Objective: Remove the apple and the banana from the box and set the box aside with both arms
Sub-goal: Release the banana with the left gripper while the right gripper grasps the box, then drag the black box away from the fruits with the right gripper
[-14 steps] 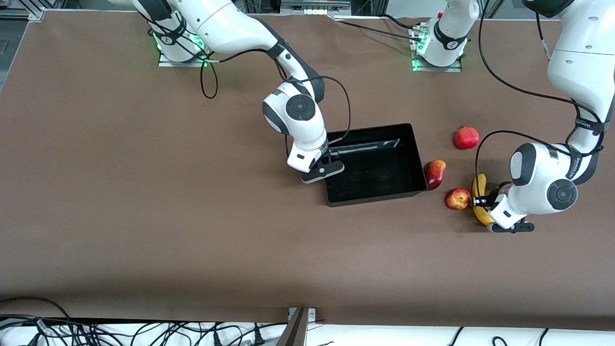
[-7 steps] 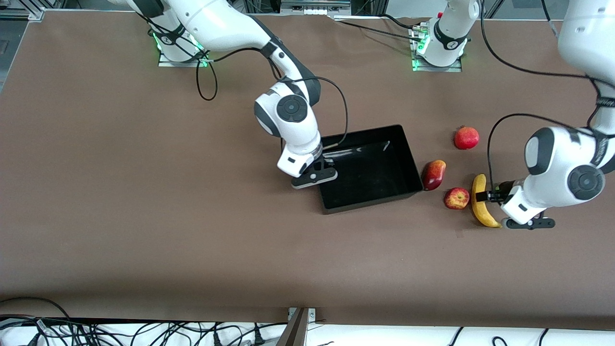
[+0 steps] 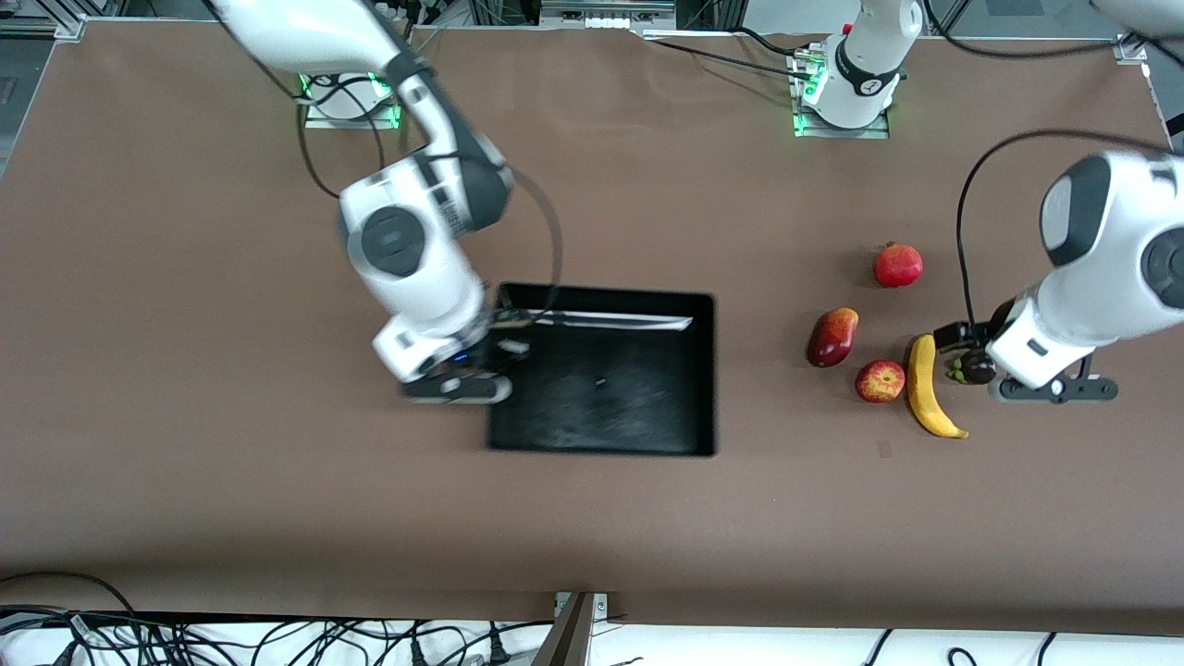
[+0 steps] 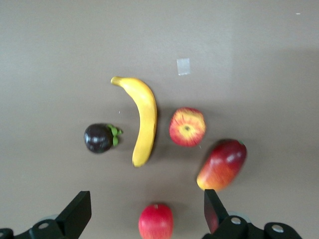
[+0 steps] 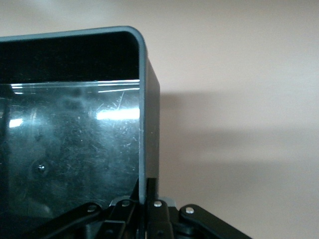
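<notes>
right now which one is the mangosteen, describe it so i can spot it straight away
Start at the long yellow banana in the fruit cluster toward the left arm's end of the table. The mangosteen lies apart beside it, away from the apple. It is the only dark purple fruit, small and round with a green stem cap.

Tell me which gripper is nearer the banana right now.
Left. The left gripper is open, up over the fruits beside the banana. The right gripper is shut on the box wall, toward the right arm's end.
</notes>
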